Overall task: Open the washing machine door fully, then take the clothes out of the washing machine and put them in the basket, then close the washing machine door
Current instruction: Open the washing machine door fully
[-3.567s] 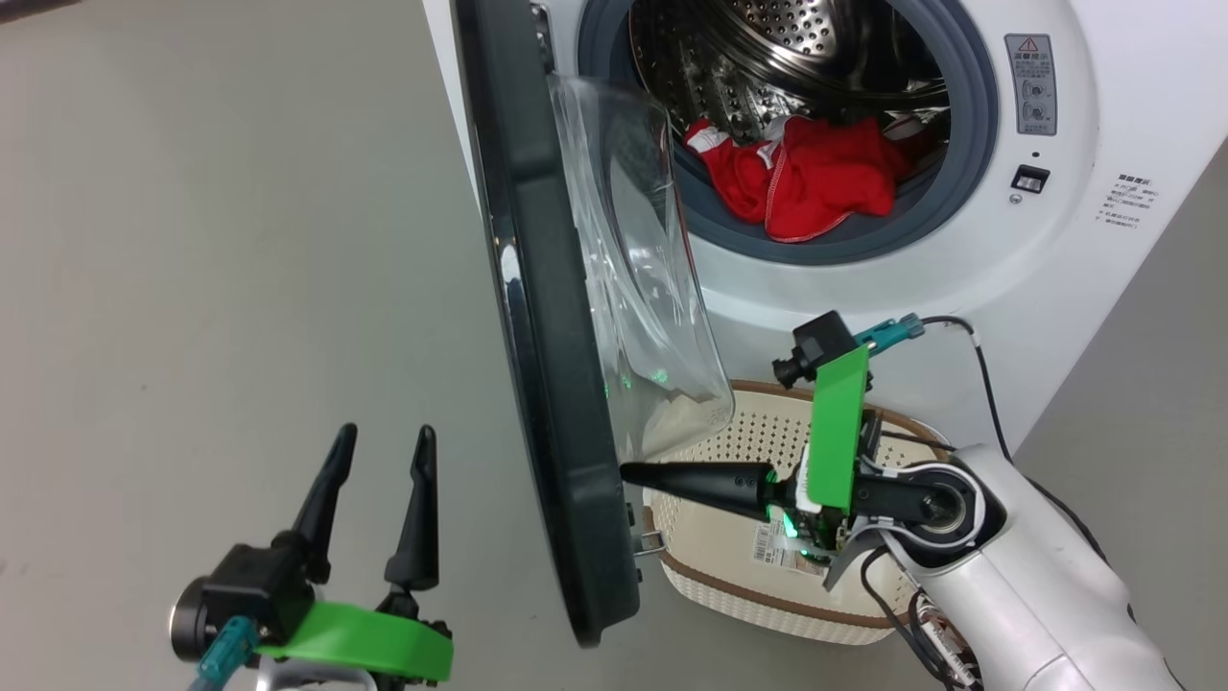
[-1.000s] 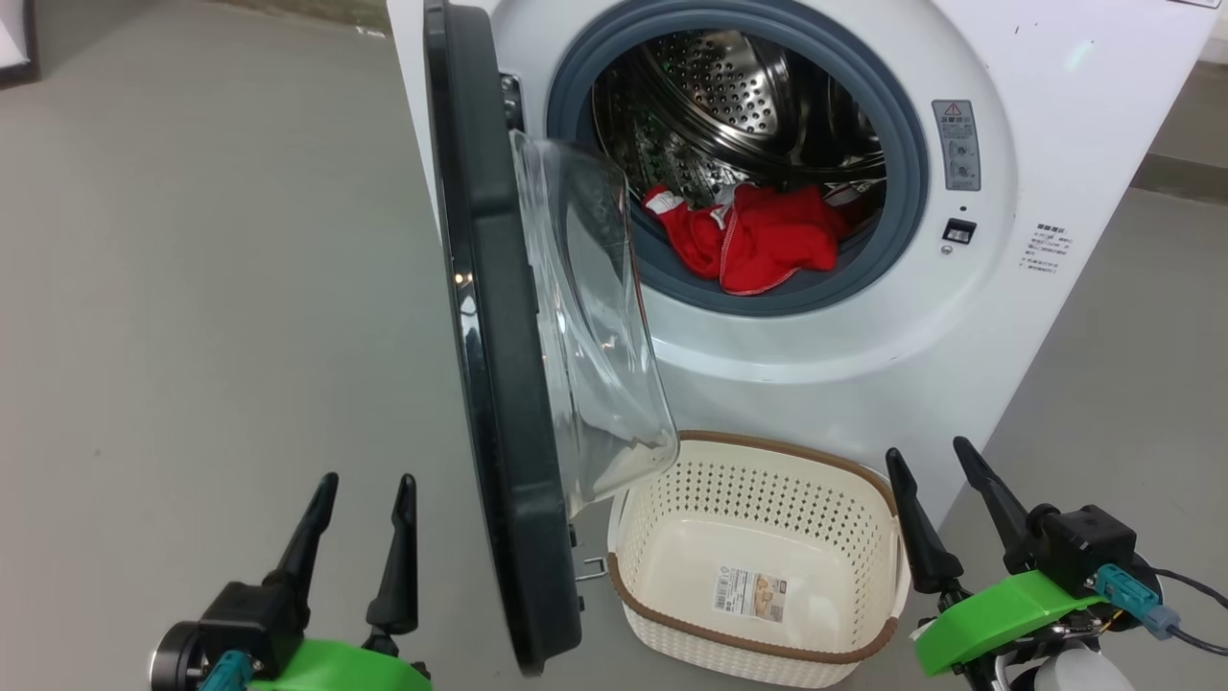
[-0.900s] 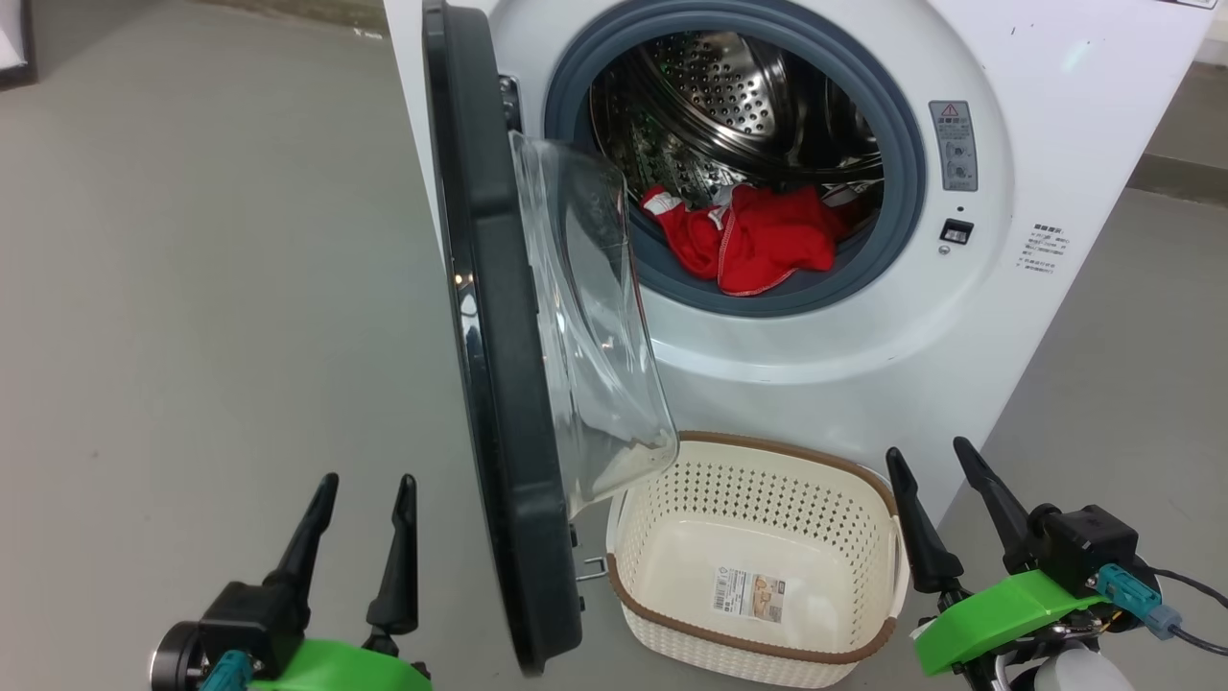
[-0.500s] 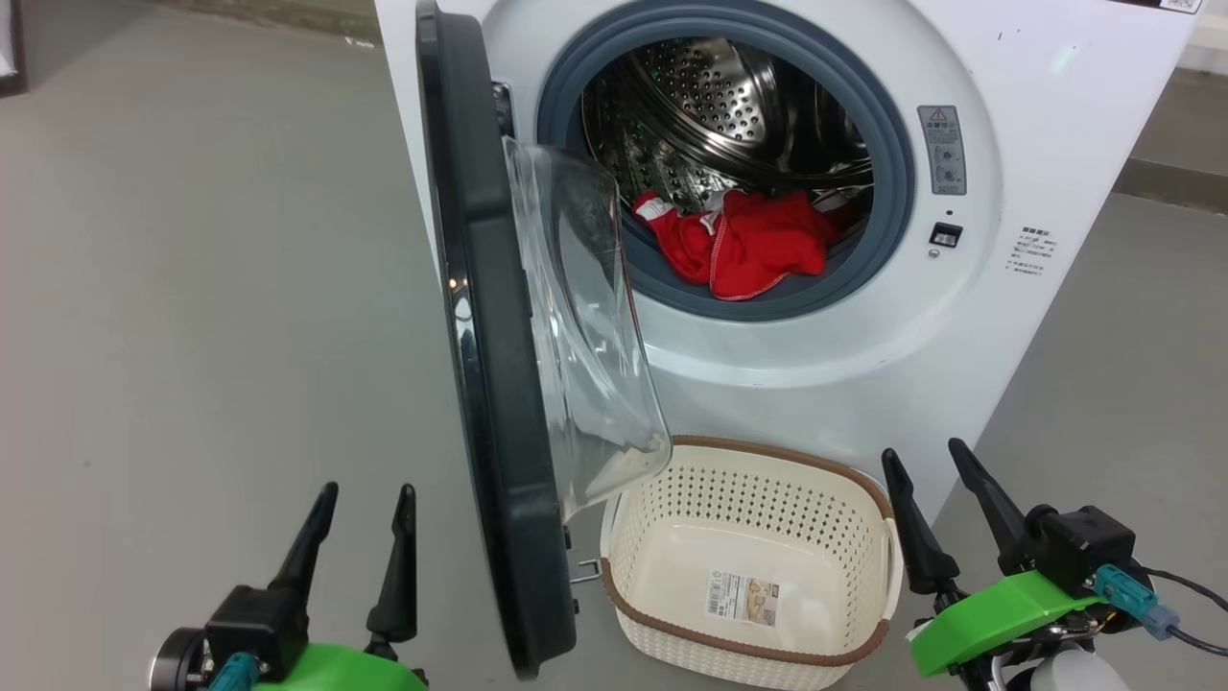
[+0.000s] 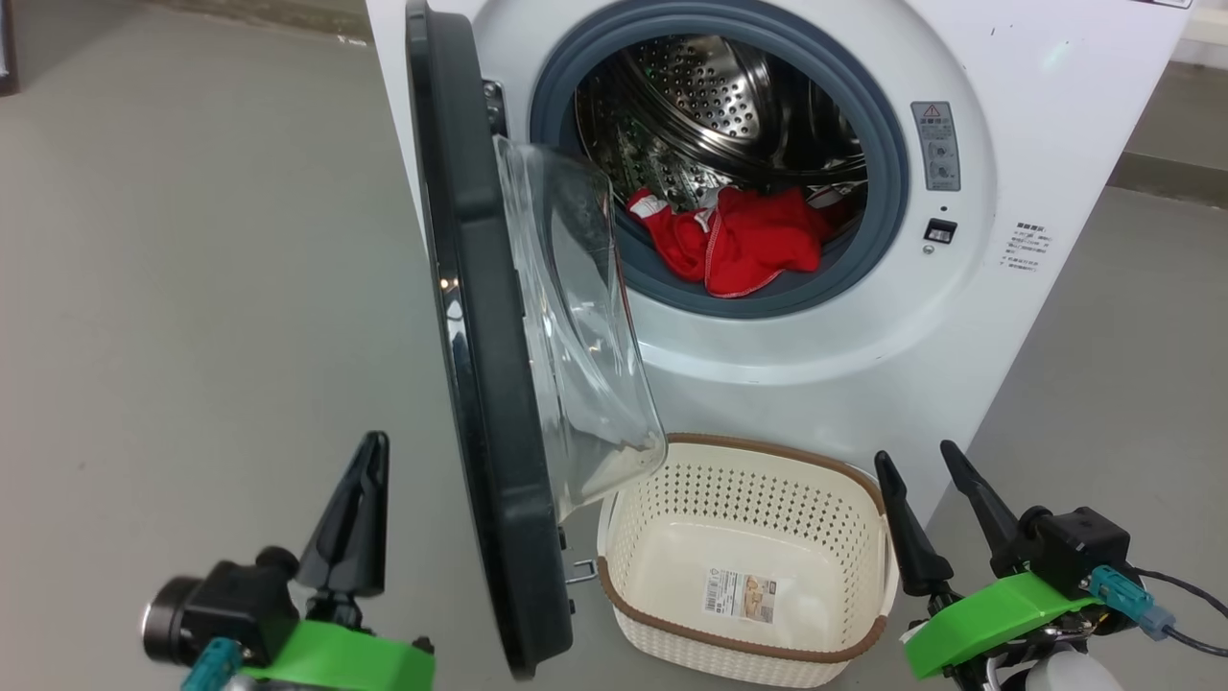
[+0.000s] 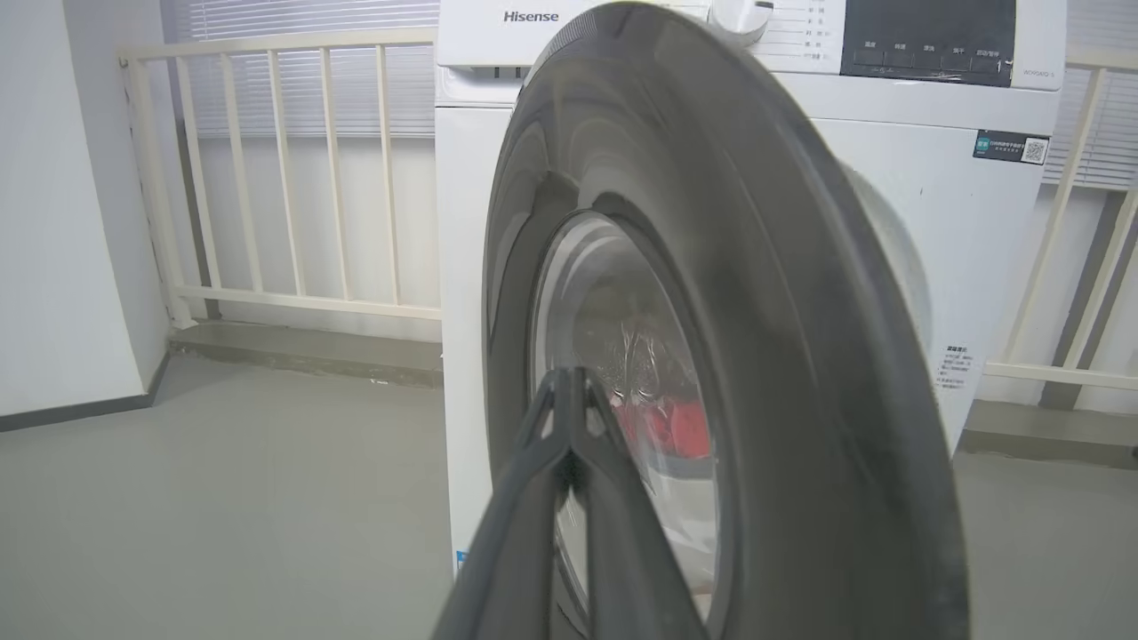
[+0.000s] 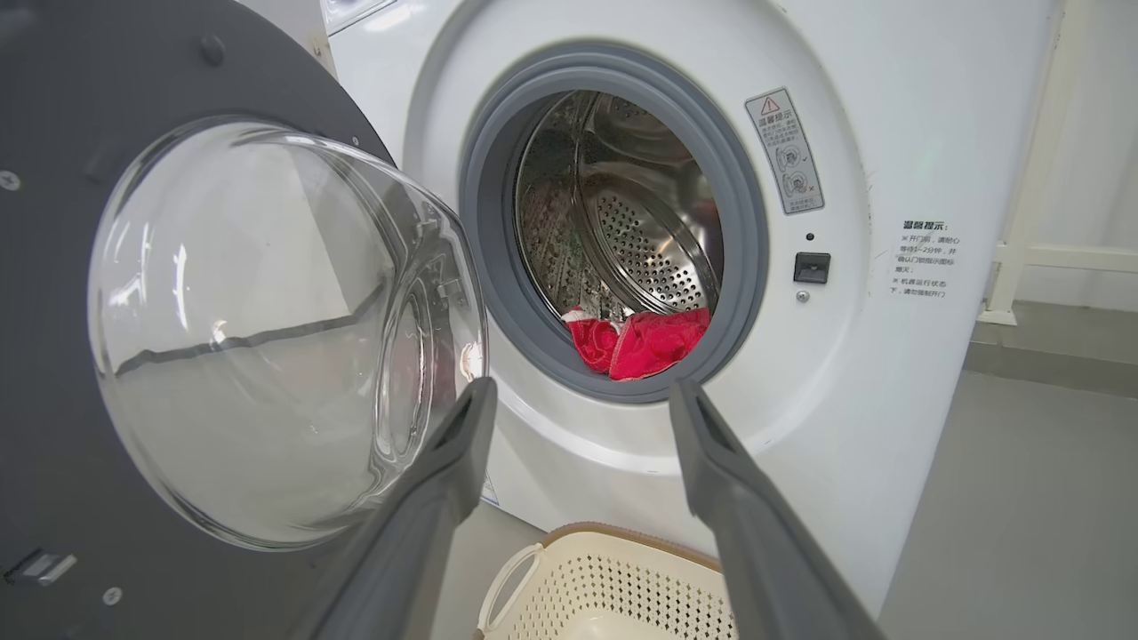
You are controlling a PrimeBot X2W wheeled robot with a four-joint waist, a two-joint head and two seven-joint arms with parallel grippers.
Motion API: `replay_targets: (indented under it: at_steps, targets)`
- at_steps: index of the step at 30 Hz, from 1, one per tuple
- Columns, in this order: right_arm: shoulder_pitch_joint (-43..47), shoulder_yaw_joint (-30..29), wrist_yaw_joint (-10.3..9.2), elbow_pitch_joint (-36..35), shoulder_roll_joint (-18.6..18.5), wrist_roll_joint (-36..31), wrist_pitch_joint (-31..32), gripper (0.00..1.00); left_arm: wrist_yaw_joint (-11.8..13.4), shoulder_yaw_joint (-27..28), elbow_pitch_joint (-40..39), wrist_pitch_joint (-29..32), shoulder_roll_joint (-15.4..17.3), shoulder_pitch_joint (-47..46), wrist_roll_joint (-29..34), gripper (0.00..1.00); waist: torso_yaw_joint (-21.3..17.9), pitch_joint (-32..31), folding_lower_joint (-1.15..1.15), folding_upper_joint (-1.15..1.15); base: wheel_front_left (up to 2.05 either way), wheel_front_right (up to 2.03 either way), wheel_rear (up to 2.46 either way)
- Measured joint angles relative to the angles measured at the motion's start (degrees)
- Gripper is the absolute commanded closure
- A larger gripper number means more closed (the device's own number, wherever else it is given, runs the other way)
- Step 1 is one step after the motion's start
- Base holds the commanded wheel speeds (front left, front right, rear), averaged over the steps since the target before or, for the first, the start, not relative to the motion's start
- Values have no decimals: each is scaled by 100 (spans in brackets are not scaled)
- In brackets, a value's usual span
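The white washing machine [image 5: 959, 317] stands ahead with its door [image 5: 480, 384] swung out, edge-on to me, glass bowl facing right. Red clothes [image 5: 748, 250] lie at the drum's front lip. On the floor below sits the cream basket [image 5: 767, 448], holding no clothes. My left gripper [image 5: 374, 446] is shut, low and left of the door's outer face, with a gap between. In the left wrist view the left gripper [image 6: 569, 382] points at the door [image 6: 782, 356]. My right gripper [image 5: 911, 453] is open just right of the basket; in its wrist view the right gripper [image 7: 580, 387] faces the clothes [image 7: 640, 342].
Grey floor spreads left of the door and right of the machine. A pale railing [image 6: 293, 178] and a white wall [image 6: 53, 222] stand behind and left of the machine. A black cable [image 5: 1175, 581] trails from my right wrist.
My left gripper's fingers have come together and turned, rising slightly beside the door. The right gripper, over the basket 3.6 s ago, now sits open at the lower right. The camera shifted slightly.
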Motion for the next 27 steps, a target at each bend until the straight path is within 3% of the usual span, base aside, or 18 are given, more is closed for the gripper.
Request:
replay_targets:
  at_steps: [11,20,27]
  targets:
    - [-5,22,0,22,0,111,0,0,-191,-60,-1423,-2,3,-691,49,100,-67,26,0,0,0,0,0]
    - [-6,12,0,25,0,113,0,0,-249,-1507,-1826,-8,164,-782,-243,100,-128,46,0,0,0,0,0]
    - [-7,-2,0,37,0,113,0,0,-249,-2330,-1090,143,443,-632,-702,100,-124,68,0,0,0,0,0]
